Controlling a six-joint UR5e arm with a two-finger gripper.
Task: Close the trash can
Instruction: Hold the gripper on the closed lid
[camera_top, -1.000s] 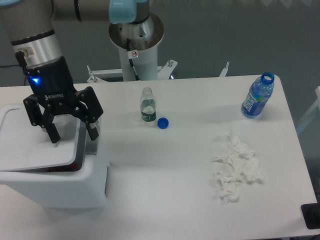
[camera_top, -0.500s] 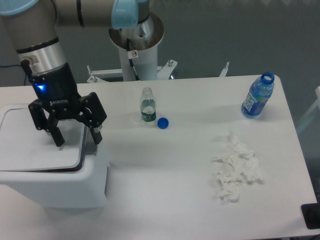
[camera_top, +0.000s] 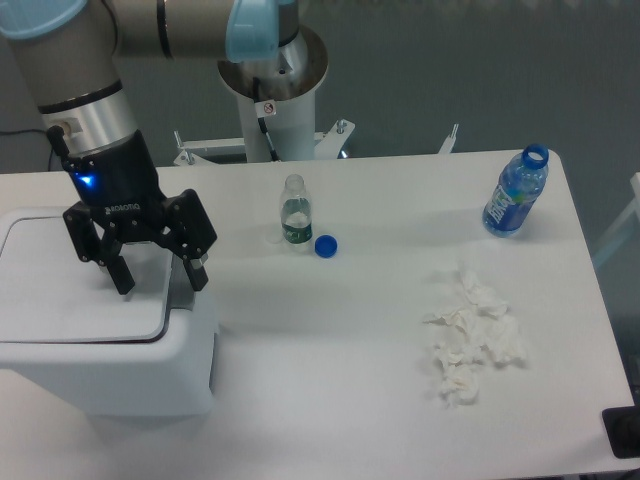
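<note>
Trash can (camera_top: 100, 355) lid now lies flatter; jaws spread wide, empty, shifted slightly right.

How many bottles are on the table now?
2. A small clear bottle stands uncapped near the middle back, with a blue cap beside it. A blue bottle stands at the far right back corner. None seems hidden.

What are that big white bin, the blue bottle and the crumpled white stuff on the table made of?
The bin looks like moulded white plastic: smooth, rounded corners, a soft sheen. The blue bottle seems clear tinted plastic, since light passes through it. The crumpled pile looks like tissue or paper towel: matte, thin, full of soft creases, though which of the two I can't tell.
</note>
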